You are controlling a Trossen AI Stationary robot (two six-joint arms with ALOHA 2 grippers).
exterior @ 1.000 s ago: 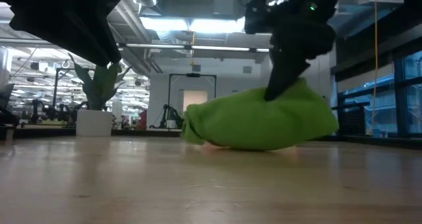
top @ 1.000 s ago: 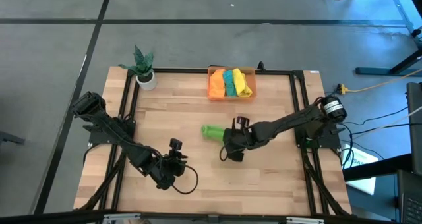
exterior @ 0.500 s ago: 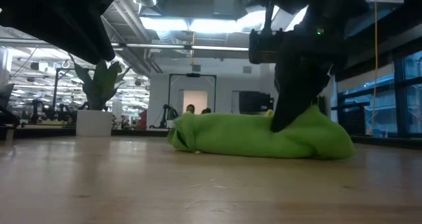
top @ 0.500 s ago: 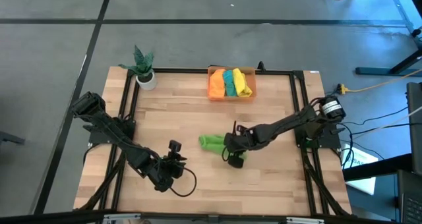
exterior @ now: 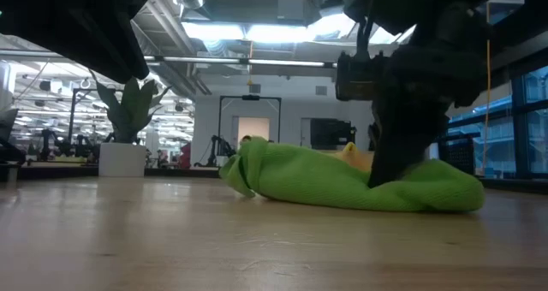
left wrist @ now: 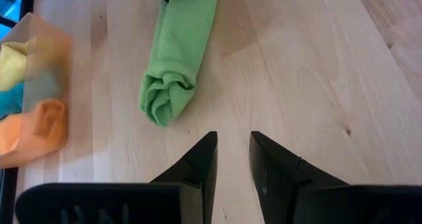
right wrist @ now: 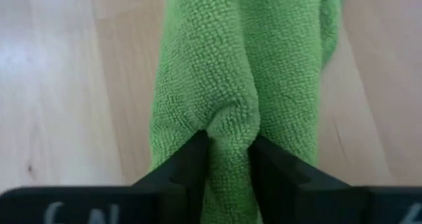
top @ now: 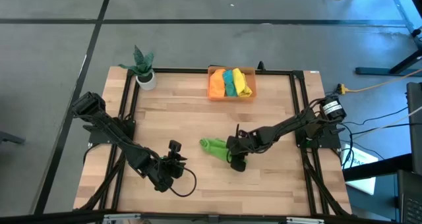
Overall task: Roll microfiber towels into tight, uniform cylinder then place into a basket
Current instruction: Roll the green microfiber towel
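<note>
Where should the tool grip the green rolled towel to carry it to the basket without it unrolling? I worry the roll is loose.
Grip the light green towel across its middle, from above, fingers straddling the roll's long axis. It lies flat on the table. The right tool is pinching one end, probably less balanced.

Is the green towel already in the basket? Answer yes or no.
No, the green towel lies rolled on the table, pinched by the right gripper, well short of the basket.
</note>
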